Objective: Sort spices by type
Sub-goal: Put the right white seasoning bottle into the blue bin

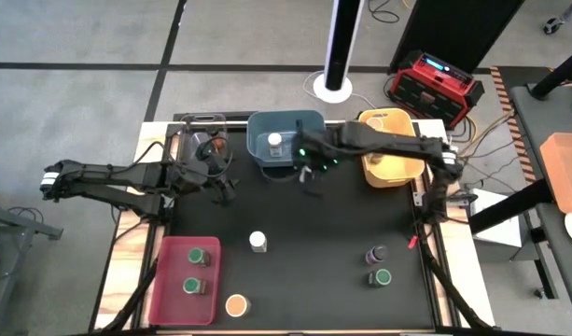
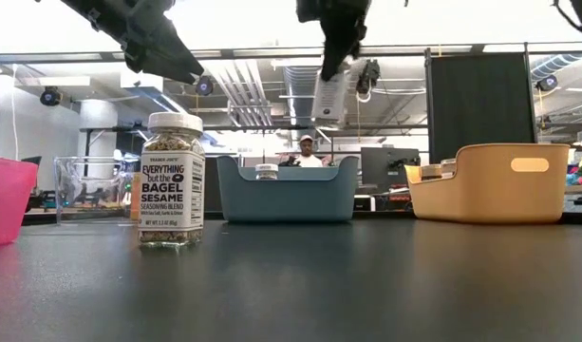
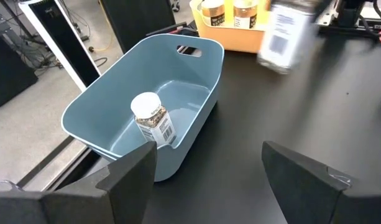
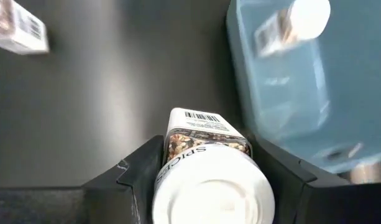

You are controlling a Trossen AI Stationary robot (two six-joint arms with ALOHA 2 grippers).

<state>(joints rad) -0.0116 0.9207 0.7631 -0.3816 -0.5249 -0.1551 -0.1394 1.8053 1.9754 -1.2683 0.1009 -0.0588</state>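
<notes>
My right gripper (image 1: 309, 171) hangs just before the blue bin's (image 1: 286, 140) near edge, shut on a white-lidded spice jar (image 4: 209, 168); the low view shows that jar (image 2: 331, 93) high above the table. One white-lidded jar (image 3: 151, 118) stands in the blue bin. My left gripper (image 1: 222, 189) is open and holds nothing, hovering left of the blue bin. A white-lidded jar (image 1: 258, 241) stands on the mat at mid table, an orange-lidded jar (image 1: 236, 304) at the near edge, and a dark-lidded jar (image 1: 376, 254) and a green-lidded jar (image 1: 381, 277) on the right. My right gripper pinches the jar's glass body (image 4: 206, 142) between its two fingers, one finger (image 4: 137, 177) on each side. The white lid (image 4: 212, 193) points back toward the wrist and the barcoded bottom points away, so the jar lies along the fingers. It is lifted clear of the table, tilted.
A red bin (image 1: 171, 297) at the near left holds two green-lidded jars. A yellow bin (image 1: 395, 168) right of the blue one holds jars. A clear bin (image 2: 91, 190) stands far left. A person (image 2: 308, 150) sits in the room beyond the table.
</notes>
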